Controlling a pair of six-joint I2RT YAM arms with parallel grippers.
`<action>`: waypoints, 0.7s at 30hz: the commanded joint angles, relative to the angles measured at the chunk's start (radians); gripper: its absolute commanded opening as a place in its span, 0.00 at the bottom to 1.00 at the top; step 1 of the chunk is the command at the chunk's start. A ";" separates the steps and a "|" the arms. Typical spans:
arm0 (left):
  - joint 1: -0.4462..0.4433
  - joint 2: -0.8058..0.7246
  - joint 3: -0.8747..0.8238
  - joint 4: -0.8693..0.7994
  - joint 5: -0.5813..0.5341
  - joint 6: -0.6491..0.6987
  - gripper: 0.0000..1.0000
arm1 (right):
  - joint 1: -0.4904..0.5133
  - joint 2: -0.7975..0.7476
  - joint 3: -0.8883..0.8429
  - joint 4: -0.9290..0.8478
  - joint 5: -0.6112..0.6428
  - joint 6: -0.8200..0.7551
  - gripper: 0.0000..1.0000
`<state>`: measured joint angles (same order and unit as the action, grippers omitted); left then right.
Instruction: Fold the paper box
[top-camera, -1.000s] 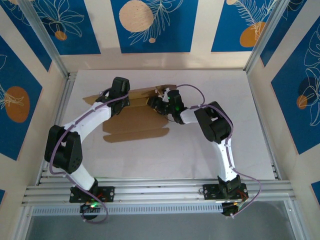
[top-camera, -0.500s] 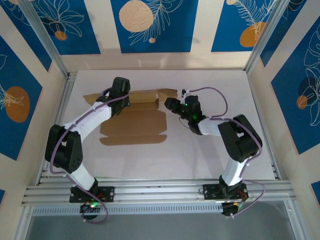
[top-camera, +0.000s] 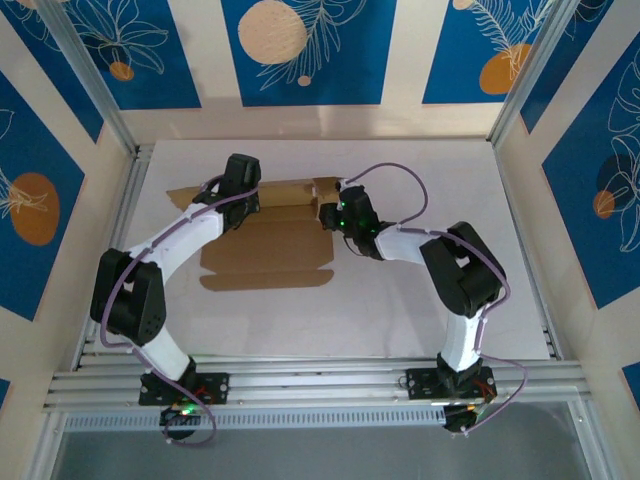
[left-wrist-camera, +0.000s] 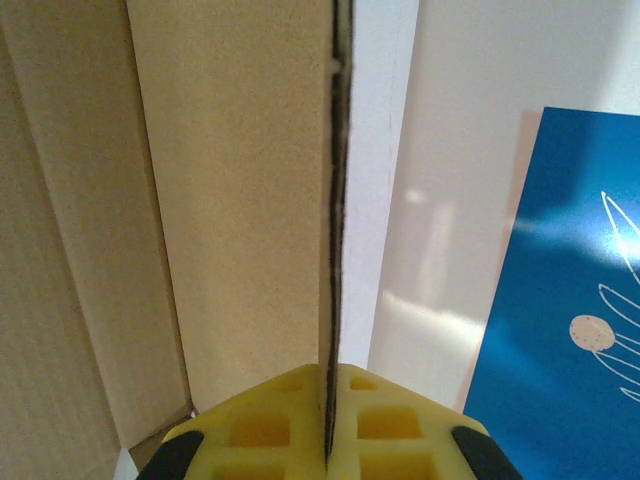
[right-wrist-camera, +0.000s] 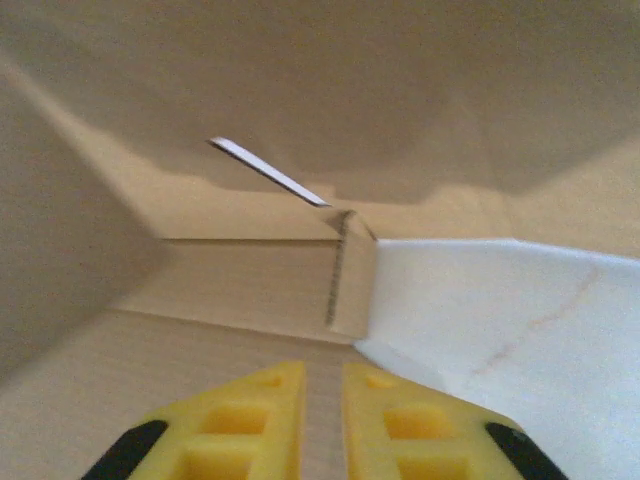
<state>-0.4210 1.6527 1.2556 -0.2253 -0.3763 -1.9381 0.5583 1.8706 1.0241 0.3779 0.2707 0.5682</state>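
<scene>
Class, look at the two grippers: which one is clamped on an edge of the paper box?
The left gripper: its yellow pads pinch a paper box panel edge. The right gripper grips nothing.

Paper box (top-camera: 265, 245) far edge partly hidden under left arm; left claw (left-wrist-camera: 327, 440) cut off by frame bottom

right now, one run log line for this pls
left gripper: shut on raised far flap | right gripper: nearly closed, empty, at right end | paper box: partly folded on table

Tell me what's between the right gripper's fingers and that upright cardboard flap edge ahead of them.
In the right wrist view, bare cardboard floor of the paper box lies between the right gripper and the flap edge; nothing else sits there.
</scene>
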 joint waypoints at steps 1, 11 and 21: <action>-0.005 0.019 0.001 -0.066 -0.002 -0.002 0.00 | -0.021 0.035 0.040 -0.038 0.027 0.071 0.15; -0.008 0.016 -0.018 -0.047 0.012 -0.003 0.00 | -0.001 0.199 0.216 -0.061 -0.092 0.122 0.14; -0.025 0.020 -0.041 -0.031 0.025 -0.010 0.00 | 0.005 0.318 0.322 -0.074 -0.205 0.168 0.24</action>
<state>-0.4217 1.6527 1.2430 -0.2089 -0.3946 -1.9392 0.5629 2.1597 1.2957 0.3069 0.1116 0.7147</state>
